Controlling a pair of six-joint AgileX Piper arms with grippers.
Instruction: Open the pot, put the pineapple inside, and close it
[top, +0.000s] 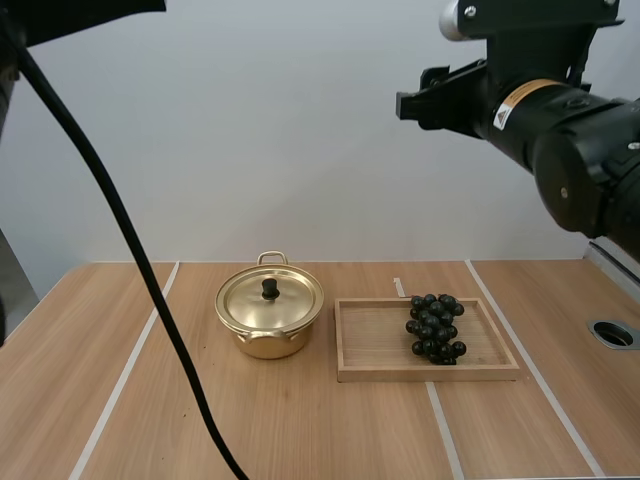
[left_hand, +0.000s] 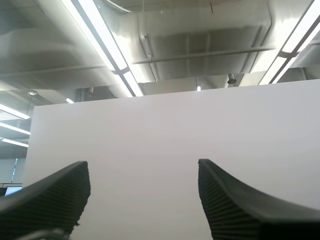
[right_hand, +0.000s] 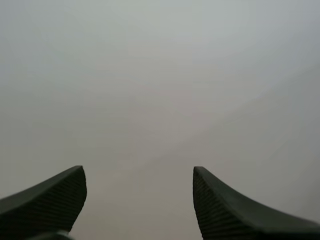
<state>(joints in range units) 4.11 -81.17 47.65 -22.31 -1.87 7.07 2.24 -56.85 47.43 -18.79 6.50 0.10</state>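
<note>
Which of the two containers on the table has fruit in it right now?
The wooden tray: a bunch of dark grapes lies at its right end. The gold pot beside it is closed under its lid.

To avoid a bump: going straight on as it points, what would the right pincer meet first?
Probably the plain white wall; nothing shows before the open right pincer, though depth is unclear.

Pot (top: 268, 345) interior hidden under lid (top: 272, 300); right arm (top: 570, 140) cut off by edge.
</note>
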